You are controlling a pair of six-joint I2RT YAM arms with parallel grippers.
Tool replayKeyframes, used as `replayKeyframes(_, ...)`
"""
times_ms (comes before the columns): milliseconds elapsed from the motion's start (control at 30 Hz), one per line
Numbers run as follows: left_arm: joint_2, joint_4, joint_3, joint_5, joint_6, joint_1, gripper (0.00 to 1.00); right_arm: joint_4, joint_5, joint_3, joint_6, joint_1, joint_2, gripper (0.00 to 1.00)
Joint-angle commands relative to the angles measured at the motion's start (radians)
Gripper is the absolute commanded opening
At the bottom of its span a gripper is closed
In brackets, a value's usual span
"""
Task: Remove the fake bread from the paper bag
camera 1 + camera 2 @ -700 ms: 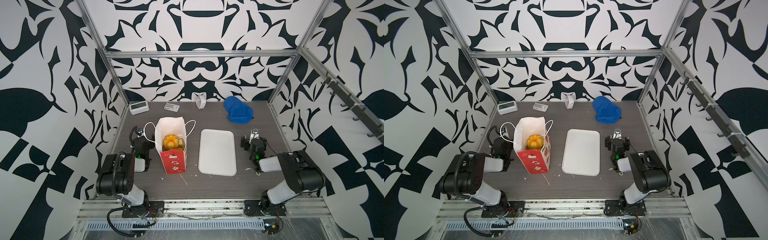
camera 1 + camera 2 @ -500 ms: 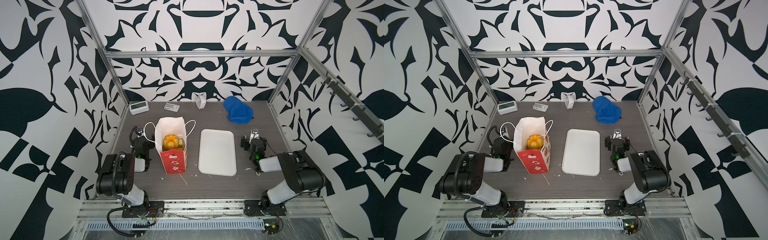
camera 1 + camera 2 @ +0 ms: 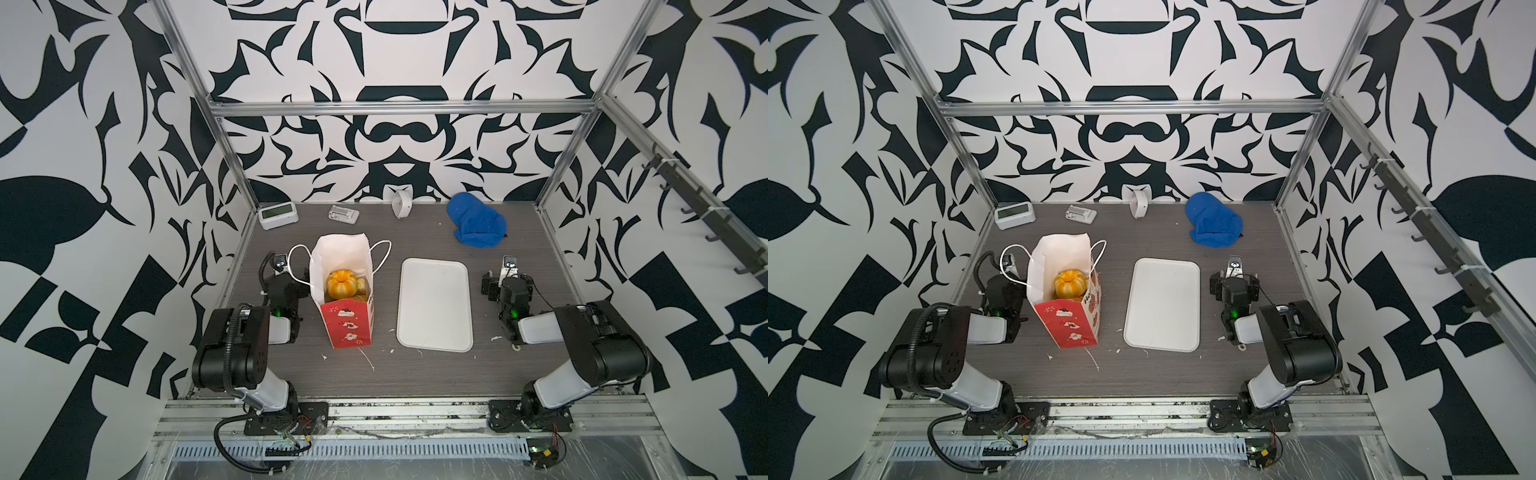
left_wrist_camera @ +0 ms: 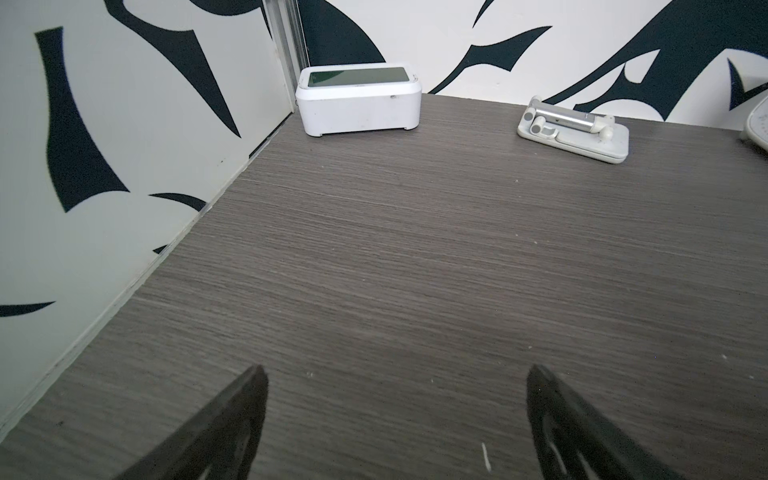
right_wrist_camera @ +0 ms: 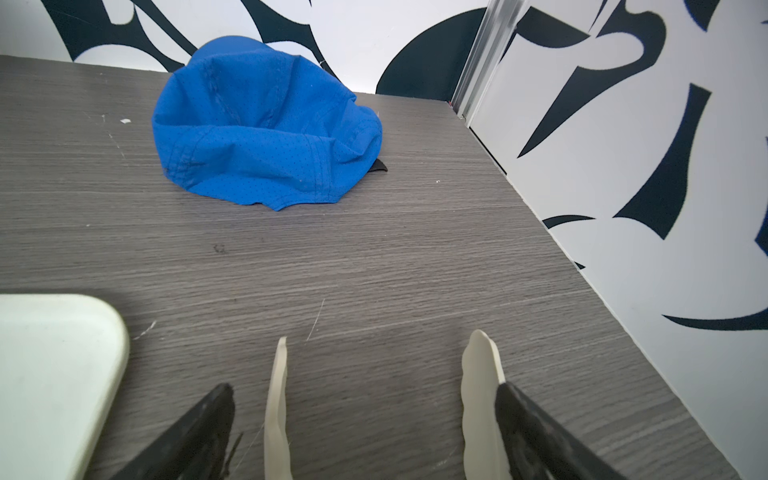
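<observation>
Fingers [image 4: 237,411] on both arms are spread wide and empty, the left gripper [image 4: 395,374] low just left of the paper bag [image 3: 347,328], the right gripper [image 5: 382,345] right of the white tray [image 3: 434,332]. The fake bread [image 3: 341,282] sits inside the upright bag; I'd drop straight through its open mouth without nudging the sides.

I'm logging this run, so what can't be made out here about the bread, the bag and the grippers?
- Count of fake bread: both top views show one ribbed piece on top; the walls of the paper bag hide the rest.
- The bag: outside both wrist views.
- Fingers of left gripper, right gripper: cut off at each wrist view's edge.
</observation>
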Motion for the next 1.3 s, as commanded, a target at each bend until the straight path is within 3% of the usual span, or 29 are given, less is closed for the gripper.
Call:
replayKeyframes(0, -0.001, 0.007, 0.017, 0.012, 0.0, 0.006, 0.99, 0.031, 0.003, 0.009, -0.002, 0.006, -0.006, 0.99)
replayKeyframes(433, -0.008, 0.024, 0.01, -0.012, 0.0, 0.003, 0.99, 0.045, 0.016, 0.006, -0.002, 0.006, -0.01, 0.97)
replayKeyframes(600, -0.153, -0.058, -0.014, -0.09, -0.032, 0.006, 0.99, -0.14, 0.094, 0.043, 0.012, 0.031, -0.148, 0.93)
replayKeyframes(733, -0.348, -0.137, -0.03, -0.139, -0.044, -0.011, 1.0, -0.282, 0.201, 0.1, -0.018, 0.106, -0.25, 0.93)
replayKeyframes(867, -0.634, -0.442, 0.038, -0.129, -0.15, -0.021, 0.96, -0.513, 0.14, 0.166, 0.091, 0.124, -0.372, 0.92)
replayKeyframes(1067, -0.984, -0.893, 0.157, -0.223, -0.38, -0.023, 0.95, -0.661, 0.092, 0.163, 0.15, 0.134, -0.507, 0.92)
replayKeyframes(1167, -1.13, -1.01, 0.226, -0.183, -0.435, -0.023, 0.91, -0.752, 0.105, 0.19, 0.156, 0.134, -0.526, 0.92)
replayKeyframes(1267, -1.185, -1.159, 0.353, -0.087, -0.458, -0.022, 0.9, -0.796, 0.087, 0.211, 0.156, 0.136, -0.534, 0.92)
